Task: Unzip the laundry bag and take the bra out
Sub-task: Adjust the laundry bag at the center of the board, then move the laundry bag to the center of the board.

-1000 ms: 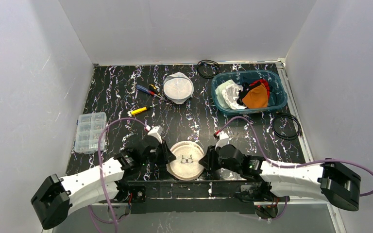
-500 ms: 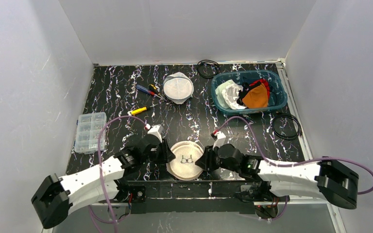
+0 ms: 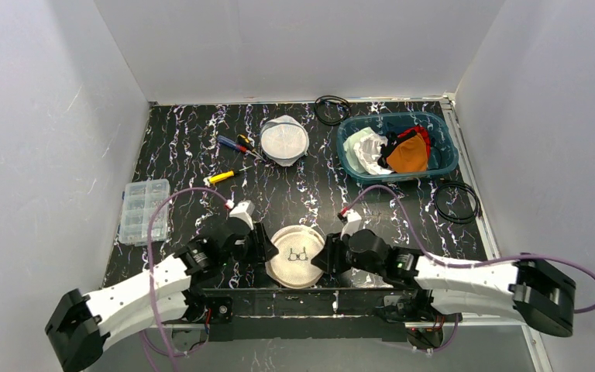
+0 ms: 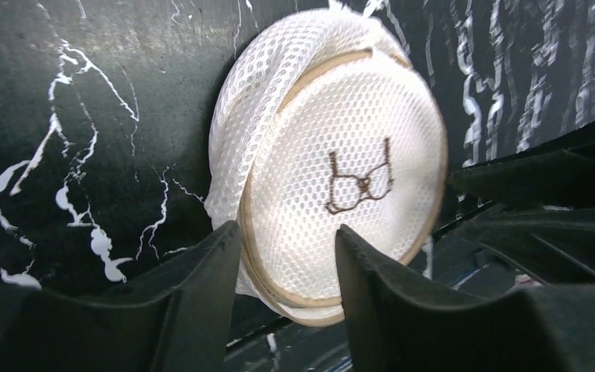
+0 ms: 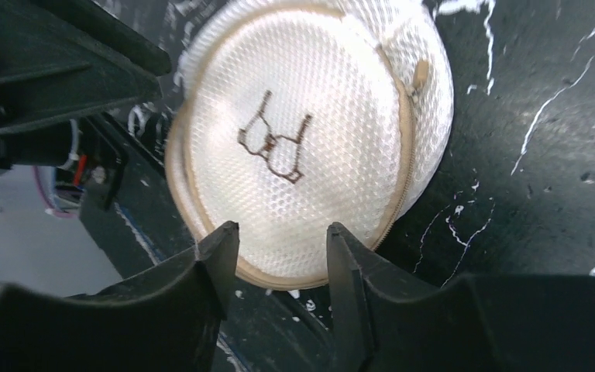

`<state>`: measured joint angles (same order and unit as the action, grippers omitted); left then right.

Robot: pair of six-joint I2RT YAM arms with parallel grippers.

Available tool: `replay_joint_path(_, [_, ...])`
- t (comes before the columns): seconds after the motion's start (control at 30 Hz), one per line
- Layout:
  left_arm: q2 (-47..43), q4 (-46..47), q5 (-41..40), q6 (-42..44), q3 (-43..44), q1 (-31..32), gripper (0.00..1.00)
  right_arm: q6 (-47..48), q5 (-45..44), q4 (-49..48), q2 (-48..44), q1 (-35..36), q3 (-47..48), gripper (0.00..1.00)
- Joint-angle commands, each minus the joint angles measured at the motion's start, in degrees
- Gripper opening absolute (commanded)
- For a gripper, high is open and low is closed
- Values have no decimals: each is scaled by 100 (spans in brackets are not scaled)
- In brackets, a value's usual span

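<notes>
Left gripper (image 4: 283,240) jaws spread, straddling the laundry bag (image 4: 333,139) rim; right gripper (image 5: 279,236) spread too, at the opposite rim. Bag lies flat at the table (image 3: 186,147) near edge, between both. I can't tell if fingers (image 4: 194,302) touch mesh. Bra hidden inside.

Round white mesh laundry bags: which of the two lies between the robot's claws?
The near round white mesh bag bearing a brown bra drawing; the far bag lies beside the screwdrivers.
</notes>
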<state>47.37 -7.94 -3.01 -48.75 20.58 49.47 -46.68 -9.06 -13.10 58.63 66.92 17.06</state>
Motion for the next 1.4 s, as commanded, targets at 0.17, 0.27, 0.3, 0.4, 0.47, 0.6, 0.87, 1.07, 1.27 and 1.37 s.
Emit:
replay_joint_path(0.17, [-764,-1832,-775,463,597,-7,77,222,-485,1592,-1752,25,263,61])
replay_joint_path(0.27, [-118,-1841,-609,904,819,-6,82,123,-394,1627,-1967,25,138,62])
replay_joint_path(0.3, [135,-1823,-487,1044,914,-13,83,109,-368,1633,-2006,25,118,62])
replay_joint_path(0.4, [895,-1852,-237,1356,1286,-25,83,118,-254,1636,-2066,31,139,62])
replay_joint_path(0.47, [1192,-1814,-256,1451,1406,-32,82,159,-213,1637,-2071,27,180,62])
replay_joint_path(0.6, [1523,-1481,-273,1450,1374,-139,78,203,-164,1604,-2062,29,205,62])
replay_joint_path(0.87, [2101,-902,32,1411,1295,-280,70,161,-75,1466,-2117,31,74,61])
replay_joint_path(1.07, [2313,-700,233,1406,1254,-331,50,141,-72,1489,-2249,29,-13,59])
replay_joint_path(1.27, [2377,-573,300,1287,1145,-356,36,111,-117,1582,-2397,31,-59,59])
replay_joint_path(1.37, [2355,-542,300,1243,1097,-351,29,94,-135,1611,-2435,31,-60,58])
